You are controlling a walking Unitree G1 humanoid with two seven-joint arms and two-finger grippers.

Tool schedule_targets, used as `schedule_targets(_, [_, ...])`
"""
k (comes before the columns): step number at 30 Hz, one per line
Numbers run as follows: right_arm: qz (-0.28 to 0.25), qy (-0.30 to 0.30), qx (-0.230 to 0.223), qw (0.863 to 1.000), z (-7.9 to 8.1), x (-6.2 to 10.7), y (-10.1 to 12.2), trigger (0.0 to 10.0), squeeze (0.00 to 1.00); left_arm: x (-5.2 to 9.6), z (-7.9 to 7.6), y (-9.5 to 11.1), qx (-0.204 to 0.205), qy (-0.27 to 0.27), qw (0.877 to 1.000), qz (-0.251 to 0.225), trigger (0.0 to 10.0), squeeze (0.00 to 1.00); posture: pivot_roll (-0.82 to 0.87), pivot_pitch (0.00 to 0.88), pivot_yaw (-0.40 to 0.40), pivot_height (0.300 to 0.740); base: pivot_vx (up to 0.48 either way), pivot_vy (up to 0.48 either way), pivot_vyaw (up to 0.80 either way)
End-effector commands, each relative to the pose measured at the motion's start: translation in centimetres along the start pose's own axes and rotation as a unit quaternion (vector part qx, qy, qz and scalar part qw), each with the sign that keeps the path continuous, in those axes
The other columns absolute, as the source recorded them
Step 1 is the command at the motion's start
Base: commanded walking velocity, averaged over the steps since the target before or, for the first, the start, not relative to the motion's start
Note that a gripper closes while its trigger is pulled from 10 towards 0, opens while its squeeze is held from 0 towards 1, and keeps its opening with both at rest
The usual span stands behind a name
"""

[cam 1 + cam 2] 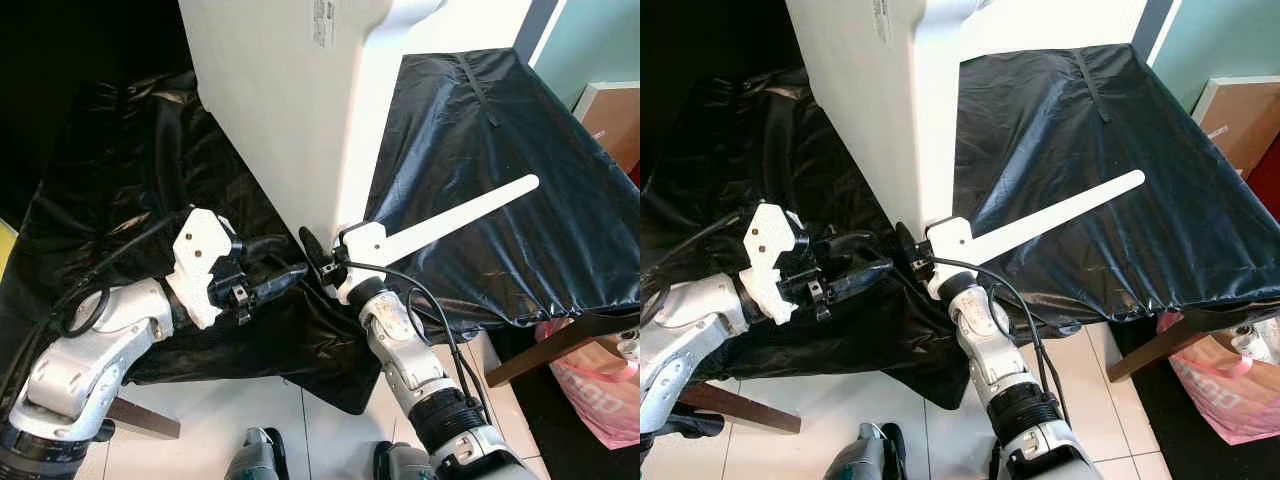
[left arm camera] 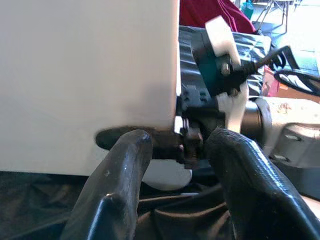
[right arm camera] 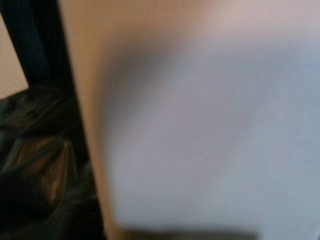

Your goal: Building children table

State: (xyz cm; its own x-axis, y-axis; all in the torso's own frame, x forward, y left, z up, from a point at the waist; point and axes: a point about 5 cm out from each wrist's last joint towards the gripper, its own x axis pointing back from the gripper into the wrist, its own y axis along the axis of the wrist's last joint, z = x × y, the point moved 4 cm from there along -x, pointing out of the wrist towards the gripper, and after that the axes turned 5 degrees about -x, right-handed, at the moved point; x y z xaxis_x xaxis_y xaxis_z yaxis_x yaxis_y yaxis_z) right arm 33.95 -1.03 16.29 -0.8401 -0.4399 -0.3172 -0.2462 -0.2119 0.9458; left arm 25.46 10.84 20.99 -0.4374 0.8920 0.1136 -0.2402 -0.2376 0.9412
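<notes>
the white table panel [image 1: 290, 90] is tilted with its lower corner above the black plastic sheet [image 1: 520, 170] that is covering a work table. both grippers are meeting at that lower corner, close to the near edge of the sheet.

the left gripper [image 1: 285, 278] is reaching in from the robot's left, level with the corner. in the left wrist view its two black fingers [image 2: 120, 190] are sitting spread apart just under the panel's lower edge, with nothing pinched between them.

the right gripper [image 1: 318, 255] is pressing up against the same corner from the right. the right wrist view is blurred and is showing the pale panel face very close; cannot tell whether its fingers are parted or clamped.

a long white tapered piece [image 1: 455, 215] is sticking out from the panel's lower corner, slanting up over the sheet.

a pink bag [image 1: 600, 395] is sitting on the tiled floor [image 1: 250, 400] at far right, contents not readable. a cardboard box [image 1: 610, 115] is standing beyond the sheet's right edge.
</notes>
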Motion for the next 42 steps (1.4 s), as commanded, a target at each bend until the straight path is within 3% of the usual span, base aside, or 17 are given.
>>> schedule_targets(1, [-0.024, 0.008, -0.029, 0.999, 1.7, -0.9, 1.1, 10.0, 0.93, 0.2, -0.7, 0.1, -0.002, -0.024, 1.0, 0.005, 10.0, 0.0, 0.02, 0.156, -0.007, 0.74, 0.0, 0.0, 0.0])
schedule_targets(2, [-0.024, 0.01, -0.027, 0.999, 1.5, -0.8, 1.1, 10.0, 1.0, 0.1, -0.8, 0.1, -0.001, -0.024, 1.0, 0.005, 10.0, 0.0, 0.02, 0.156, -0.008, 0.74, 0.0, 0.0, 0.0])
schedule_targets(6, [-0.036, 0.028, -0.024, 0.999, 1.2, -0.3, 1.6, 10.0, 1.0, 0.1, -0.8, 0.1, 0.002, -0.026, 1.0, 0.004, 10.0, 0.0, 0.02, 0.157, -0.003, 0.74, 0.0, 0.0, 0.0])
schedule_targets(7, [-0.045, 0.038, -0.023, 0.998, 1.0, 0.1, 2.0, 10.0, 0.75, 0.0, -0.9, 0.1, 0.003, -0.027, 1.0, 0.003, 10.0, 0.0, 0.01, 0.157, -0.001, 0.74, 0.0, 0.0, 0.0])
schedule_targets(9, [-0.052, 0.044, -0.021, 0.997, 0.8, 0.3, 2.2, 10.0, 0.75, -0.1, -0.9, 0.1, 0.003, -0.027, 1.0, 0.003, 10.0, 0.0, 0.01, 0.157, -0.001, 0.74, 0.0, 0.0, 0.0])
schedule_targets(10, [-0.05, 0.056, -0.027, 0.997, 0.4, 0.8, 2.3, 10.0, 0.0, -0.2, -1.0, 0.1, 0.003, -0.03, 1.0, 0.002, 10.0, 0.0, 0.01, 0.158, 0.0, 0.74, 0.0, 0.0, 0.0])
schedule_targets(16, [-0.036, 0.079, -0.03, 0.996, -0.5, 2.1, 2.4, 10.0, 0.0, -0.4, -1.2, 0.0, 0.006, -0.036, 0.999, 0.002, 10.0, 0.0, 0.0, 0.158, 0.002, 0.74, 0.0, 0.0, 0.0])
schedule_targets(21, [-0.017, 0.104, -0.026, 0.994, -1.8, 4.4, 2.8, 10.0, 0.0, -0.7, -1.4, 0.1, 0.009, -0.045, 0.999, -0.001, 10.0, 0.0, 0.0, 0.16, 0.007, 0.74, 0.0, 0.0, 0.0])
schedule_targets(23, [-0.017, 0.104, -0.026, 0.994, -1.8, 4.4, 2.8, 10.0, 0.0, -0.7, -1.4, 0.1, 0.009, -0.045, 0.999, -0.001, 10.0, 0.0, 0.0, 0.16, 0.007, 0.74, 0.0, 0.0, 0.0])
schedule_targets(25, [0.003, 0.13, -0.018, 0.991, -2.7, 6.2, 3.2, 10.0, 0.0, -0.8, -1.4, 0.1, 0.008, -0.051, 0.999, 0.0, 10.0, 0.0, -0.01, 0.16, 0.015, 0.74, 0.0, 0.0, 0.0])
schedule_targets(29, [0.022, 0.151, -0.015, 0.988, -3.2, 7.4, 3.3, 10.0, 0.0, -0.8, -1.4, 0.1, 0.008, -0.052, 0.999, 0.0, 10.0, 0.0, -0.01, 0.16, 0.017, 0.74, 0.0, 0.0, 0.0])
schedule_targets(33, [0.084, 0.199, 0.0, 0.976, -4.3, 9.8, 3.1, 10.0, 0.0, -0.7, -1.4, 0.1, 0.01, -0.056, 0.998, 0.002, 10.0, 0.0, -0.02, 0.161, 0.023, 0.74, 0.0, 0.0, 0.0])
schedule_targets(37, [0.098, 0.202, 0.008, 0.974, -4.9, 10.3, 3.2, 10.0, 0.0, -0.7, -1.4, 0.0, 0.011, -0.059, 0.998, 0.002, 10.0, 0.0, -0.02, 0.161, 0.026, 0.74, 0.0, 0.0, 0.0])
schedule_targets(38, [0.115, 0.194, 0.028, 0.974, -6.4, 10.7, 3.6, 10.0, 0.0, -0.9, -1.8, -0.1, 0.015, -0.069, 0.998, 0.003, 10.0, 0.0, -0.02, 0.162, 0.025, 0.74, 0.0, 0.0, 0.0])
schedule_targets(42, [0.122, 0.186, 0.039, 0.974, -7.4, 10.8, 4.0, 10.0, 0.0, -1.1, -2.1, -0.2, 0.017, -0.074, 0.997, 0.003, 10.0, 0.0, -0.02, 0.16, 0.026, 0.74, 0.0, 0.0, 0.0])
